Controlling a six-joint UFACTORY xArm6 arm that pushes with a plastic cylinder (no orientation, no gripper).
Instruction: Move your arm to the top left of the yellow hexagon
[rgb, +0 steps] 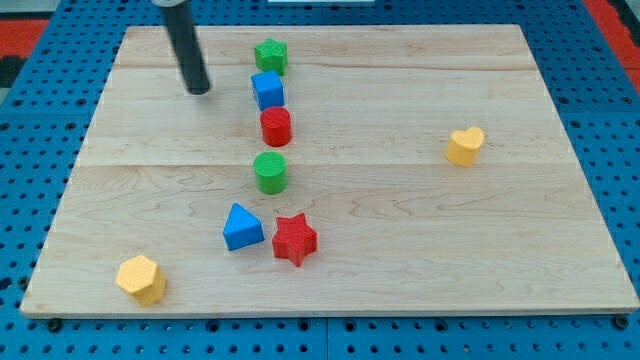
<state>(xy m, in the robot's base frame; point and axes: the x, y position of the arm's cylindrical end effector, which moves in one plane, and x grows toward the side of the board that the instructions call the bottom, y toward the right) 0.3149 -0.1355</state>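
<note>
The yellow hexagon (141, 279) lies near the board's bottom left corner. My tip (199, 90) rests on the board near the view's top left, far above the hexagon and a little to its right. A column of blocks stands right of the tip: a green star (270, 55), a blue cube (267, 90), a red cylinder (276, 126) and a green cylinder (270, 172). The blue cube is the block nearest the tip, with a gap between them.
A blue triangle (242, 227) and a red star (294, 239) lie side by side right of the hexagon. A yellow heart (465, 146) sits alone at the right. The wooden board (420, 250) lies on a blue perforated table.
</note>
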